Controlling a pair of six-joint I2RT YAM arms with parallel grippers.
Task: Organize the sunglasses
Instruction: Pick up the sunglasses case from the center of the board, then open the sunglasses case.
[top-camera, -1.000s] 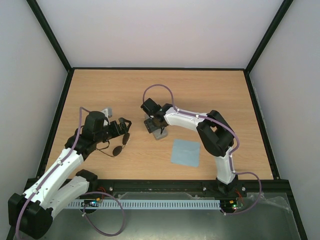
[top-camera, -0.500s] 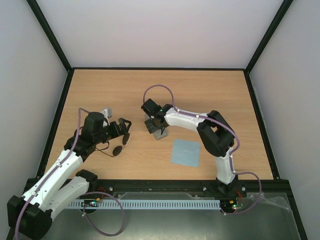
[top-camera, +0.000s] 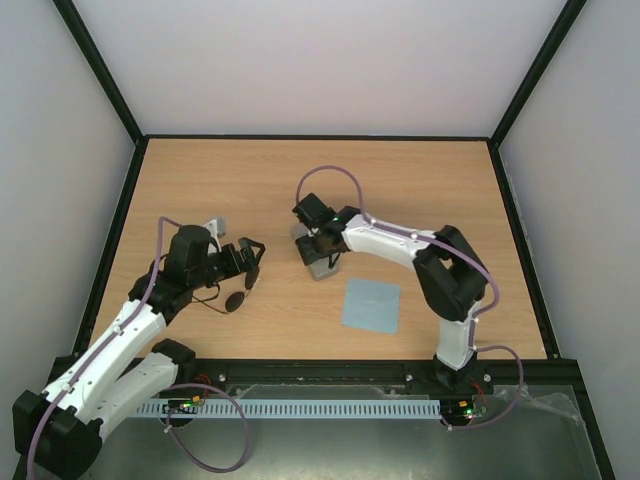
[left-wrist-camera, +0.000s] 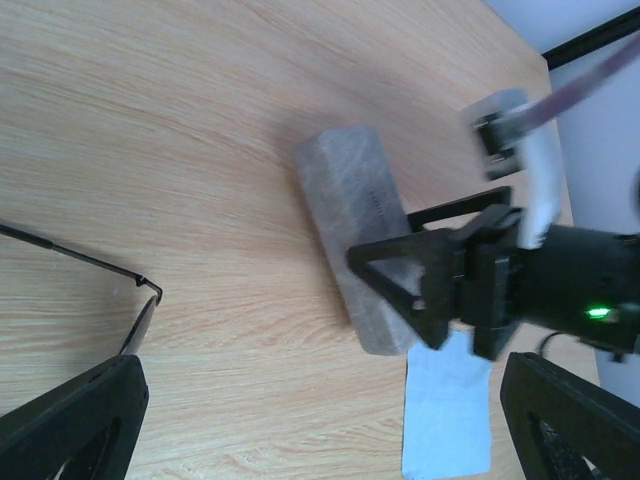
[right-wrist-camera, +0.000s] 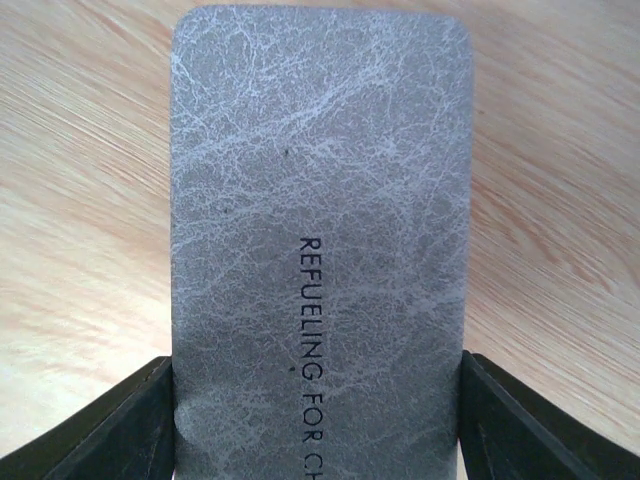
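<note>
Sunglasses (top-camera: 237, 299) lie just by the wide-open left jaws; right jaws straddle the grey case (right-wrist-camera: 320, 200), grip unclear

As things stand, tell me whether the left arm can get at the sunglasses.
Probably yes: the left end effector is open close beside the sunglasses, with nothing between them; the grey case lies well aside.

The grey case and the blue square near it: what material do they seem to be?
Grey case: probably faux leather, matte, with pale crackled veining and printed letters. Blue square: likely thin cloth, matte and lying flat; its weave is not visible.
</note>
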